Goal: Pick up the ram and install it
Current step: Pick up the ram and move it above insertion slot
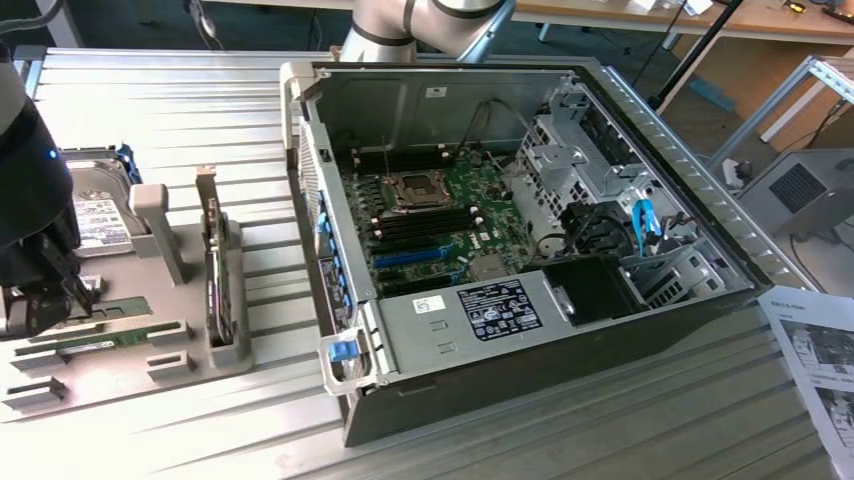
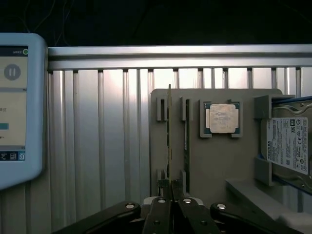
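Wrist view: the gripper [image 2: 170, 187] is seen with jaws closed narrowly on the ram [image 2: 169, 131], held edge-up above the grey holder [image 2: 219, 165], its twin [image 2: 185, 136] still in a slot. The open case [image 1: 400, 100] is set at the exterior view's right.

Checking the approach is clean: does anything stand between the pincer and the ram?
Nothing visible does. In the wrist view the ram hangs on edge above the grey holder, running straight to the pincer; its twin stick stands in a slot below.
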Motion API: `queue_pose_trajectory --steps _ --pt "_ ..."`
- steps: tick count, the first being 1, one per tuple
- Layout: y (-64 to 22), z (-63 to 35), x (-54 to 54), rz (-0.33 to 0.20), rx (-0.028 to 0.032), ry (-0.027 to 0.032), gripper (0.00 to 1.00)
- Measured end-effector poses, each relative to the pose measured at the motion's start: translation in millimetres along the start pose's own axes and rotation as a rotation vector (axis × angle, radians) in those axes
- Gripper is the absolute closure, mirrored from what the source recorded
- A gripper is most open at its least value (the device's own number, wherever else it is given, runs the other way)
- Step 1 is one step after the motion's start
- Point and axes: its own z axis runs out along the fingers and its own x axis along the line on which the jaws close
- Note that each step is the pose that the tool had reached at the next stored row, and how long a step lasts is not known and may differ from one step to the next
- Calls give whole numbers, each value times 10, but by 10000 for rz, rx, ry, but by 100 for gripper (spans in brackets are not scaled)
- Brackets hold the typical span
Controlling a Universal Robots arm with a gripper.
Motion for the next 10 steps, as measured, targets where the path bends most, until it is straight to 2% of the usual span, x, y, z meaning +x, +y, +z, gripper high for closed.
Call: queue_pose_trajectory --steps 10 --pt "8 -199 -1 0 0 0 88"
